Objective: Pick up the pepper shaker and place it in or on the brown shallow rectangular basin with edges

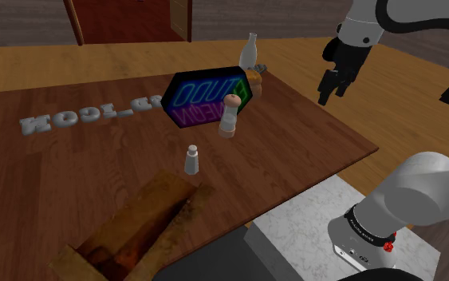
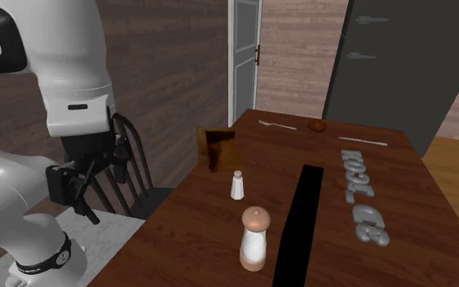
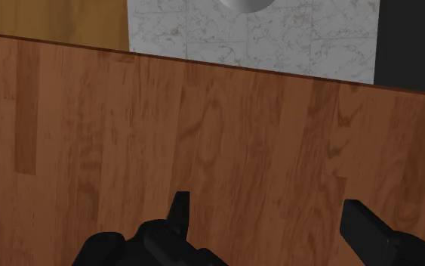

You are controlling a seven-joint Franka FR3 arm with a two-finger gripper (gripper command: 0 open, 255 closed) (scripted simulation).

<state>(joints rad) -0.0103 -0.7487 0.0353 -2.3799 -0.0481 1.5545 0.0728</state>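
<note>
Brown basin [image 1: 131, 233] is cut off by the shoulder view's lower edge. A neon sign box [image 1: 206, 97] hides the base of a white bottle [image 1: 250, 49]. Beside it we see an orange thing we cannot identify. The pepper shaker [image 1: 191, 159] stands upright on the bench [image 1: 71, 180], between the basin and a brown-capped mill [image 1: 230, 114], with open wood around it. The gripper [image 1: 332, 94] hangs near the bench edge, well apart from the shaker, jaws wide and holding nothing.

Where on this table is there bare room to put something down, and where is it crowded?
Bare wood lies between the raised letters and the brown basin, and by the table edge near the open gripper. Crowded: the neon sign, brown-topped mill and white bottle cluster together.
</note>
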